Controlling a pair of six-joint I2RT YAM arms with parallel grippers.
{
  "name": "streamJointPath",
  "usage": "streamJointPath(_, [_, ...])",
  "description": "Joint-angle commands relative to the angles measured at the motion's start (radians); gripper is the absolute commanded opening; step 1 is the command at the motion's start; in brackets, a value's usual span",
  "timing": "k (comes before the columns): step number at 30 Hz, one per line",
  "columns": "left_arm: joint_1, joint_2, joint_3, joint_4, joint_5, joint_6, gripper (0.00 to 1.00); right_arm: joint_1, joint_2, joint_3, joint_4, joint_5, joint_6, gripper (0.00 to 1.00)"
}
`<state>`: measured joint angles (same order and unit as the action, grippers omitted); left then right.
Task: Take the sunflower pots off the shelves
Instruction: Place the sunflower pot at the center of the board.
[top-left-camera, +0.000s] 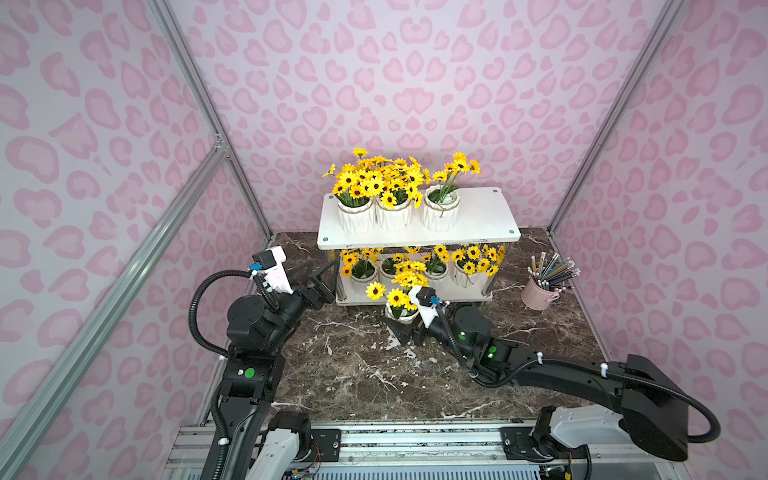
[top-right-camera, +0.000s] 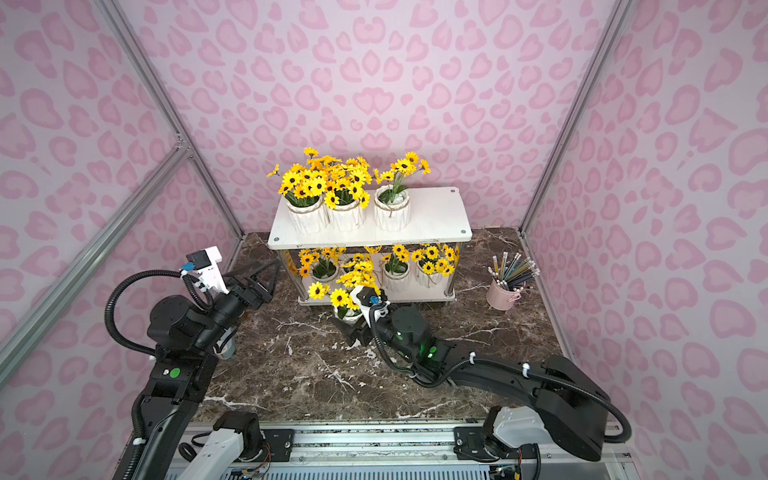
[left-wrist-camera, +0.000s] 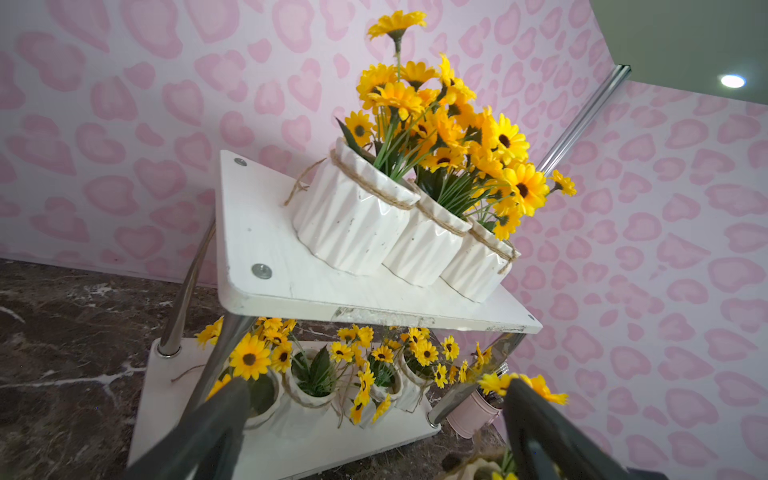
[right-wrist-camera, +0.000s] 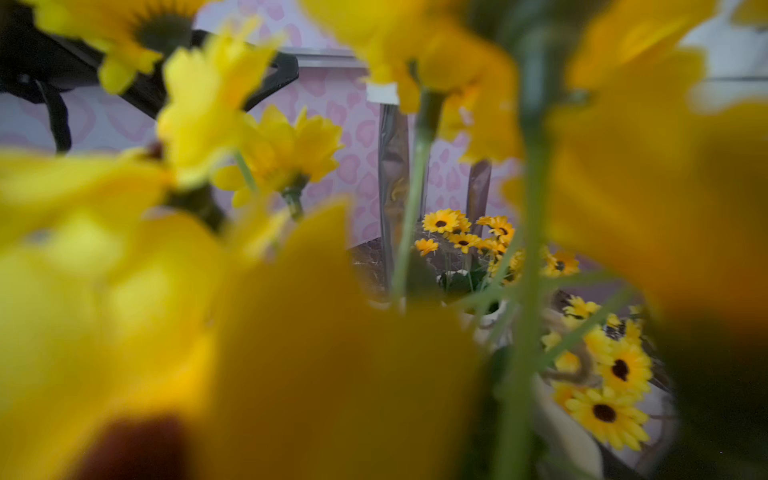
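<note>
The white two-tier shelves (top-left-camera: 486, 216) stand at the back of the table. Three sunflower pots (top-left-camera: 392, 216) sit in a row on the left part of the top tier (left-wrist-camera: 291, 286). Several more fill the lower tier (top-left-camera: 436, 272). My right gripper (top-left-camera: 401, 328) is shut on one sunflower pot (top-left-camera: 401, 318), held above the table just in front of the lower tier. Its blurred flowers (right-wrist-camera: 291, 332) fill the right wrist view and hide the jaws. My left gripper (left-wrist-camera: 378, 399) hangs open and empty off the shelves' left end (top-left-camera: 322, 276).
A pink bucket of pencils (top-left-camera: 540, 293) stands on the dark marble table (top-left-camera: 353, 374) to the right of the shelves. Pink patterned walls with aluminium posts (top-left-camera: 232, 149) close in the back and sides. A metal rail (top-left-camera: 415, 444) runs along the front.
</note>
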<state>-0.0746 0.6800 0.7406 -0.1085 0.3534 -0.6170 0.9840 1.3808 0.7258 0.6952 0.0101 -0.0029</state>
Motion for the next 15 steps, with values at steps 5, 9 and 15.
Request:
streamJointPath(5, [0.0, -0.051, -0.023, -0.046, -0.087, -0.017, 0.97, 0.046, 0.243, 0.114, 0.249, -0.096, -0.087, 0.0])
streamJointPath(9, [0.001, -0.044, -0.02, -0.049, -0.088, -0.015, 0.97, 0.046, 0.34, 0.134, 0.291, -0.148, -0.126, 0.0])
streamJointPath(15, [0.001, -0.018, -0.005, -0.049, -0.076, -0.022, 0.97, 0.043, 0.488, 0.17, 0.342, -0.183, -0.17, 0.0])
